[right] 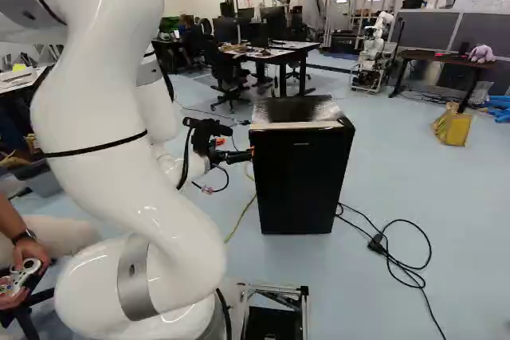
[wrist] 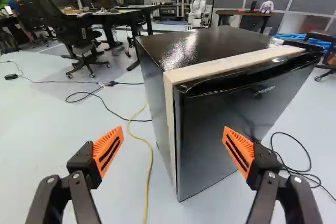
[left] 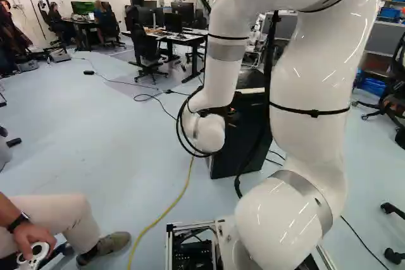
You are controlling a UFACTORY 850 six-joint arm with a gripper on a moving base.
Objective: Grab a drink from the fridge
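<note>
Our black gripper with orange pads [wrist: 173,142] gapes wide at the near left edge of the glossy black fridge [right: 296,189]. Its shut door [wrist: 223,140] hides any drink; we'd expect it stiff, slippery, best hooked there.

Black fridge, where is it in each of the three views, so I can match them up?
Left base view: just right of the middle, partly hidden behind the arm; that is the fridge.
Right base view: a little right of the middle, its door in sight.
Wrist view: ahead of the open hand, its near edge between the fingers.
Shared landmark: the yellow cable on the floor.
</note>
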